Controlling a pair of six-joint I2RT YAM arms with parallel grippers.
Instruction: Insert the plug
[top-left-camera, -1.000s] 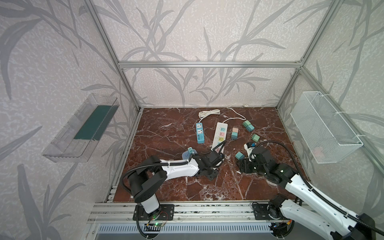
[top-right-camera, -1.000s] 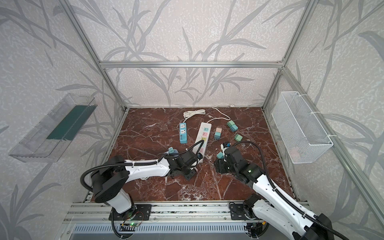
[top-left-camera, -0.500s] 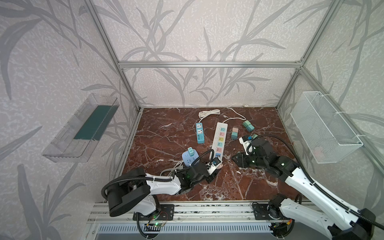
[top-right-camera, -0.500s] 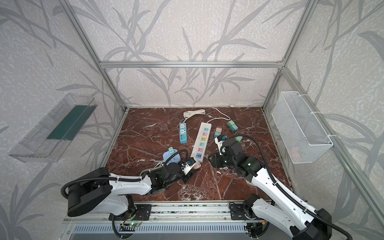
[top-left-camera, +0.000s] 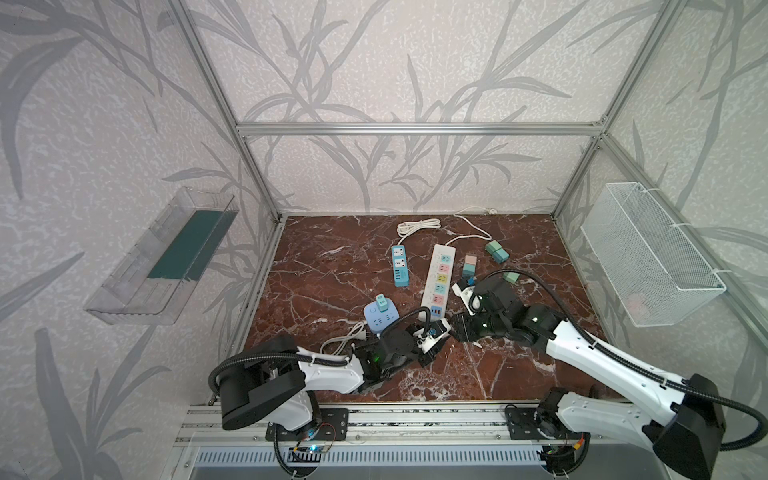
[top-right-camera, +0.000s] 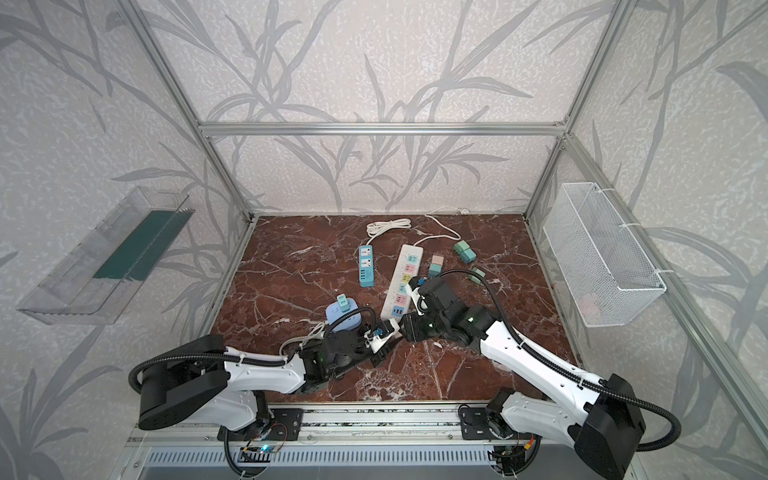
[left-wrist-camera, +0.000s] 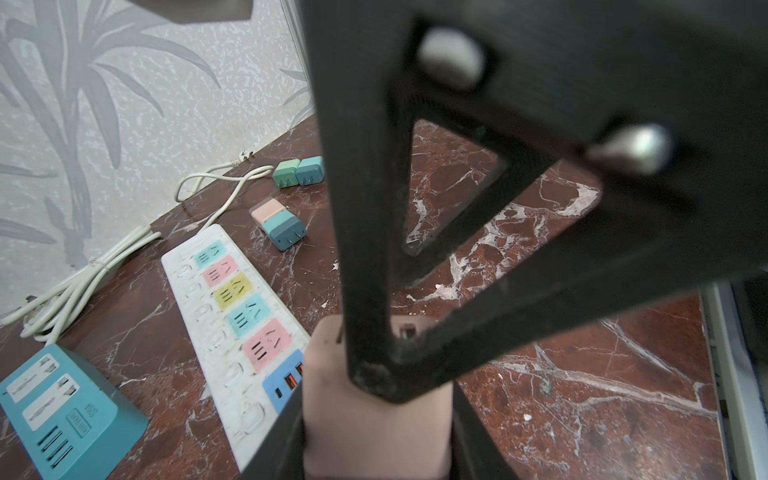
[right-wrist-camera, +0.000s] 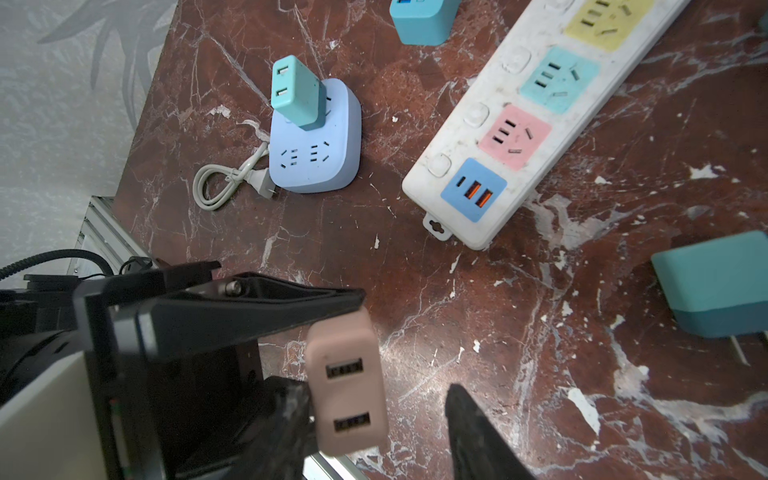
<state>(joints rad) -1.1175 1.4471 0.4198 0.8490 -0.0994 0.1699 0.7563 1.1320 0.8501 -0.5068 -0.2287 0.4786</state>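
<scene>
Right wrist view: the pink plug (right-wrist-camera: 347, 384) is clenched between the jaws of the left gripper (right-wrist-camera: 336, 380), one jaw on each short end. Its two-port face is turned toward this camera, and its prongs are not visible. The plug hangs above the tabletop (right-wrist-camera: 519, 332), near the USB end of the white power strip (right-wrist-camera: 515, 137), and is not in any socket.

One finger (right-wrist-camera: 478, 432) of the right gripper (top-left-camera: 456, 332) stands just beside the plug, with a gap showing between them. The second finger is on the plug's other side, so these jaws are parted.

Step in hand, as judged: the plug is being presented between the two arms, either for transfer or for re-orientation before insertion. Insertion itself has not begun.

Candidate sockets:
- the coloured outlets on the white power strip;
- the free outlets on the blue socket block (right-wrist-camera: 316, 145), which already carries a teal adapter (right-wrist-camera: 293, 91).

The task does not say which is meant.

The next move calls for:
1. Prongs turned down toward a free outlet.
2. Prongs lined up with the slots.
3. A straight push, with the strip braced if it slides.
</scene>
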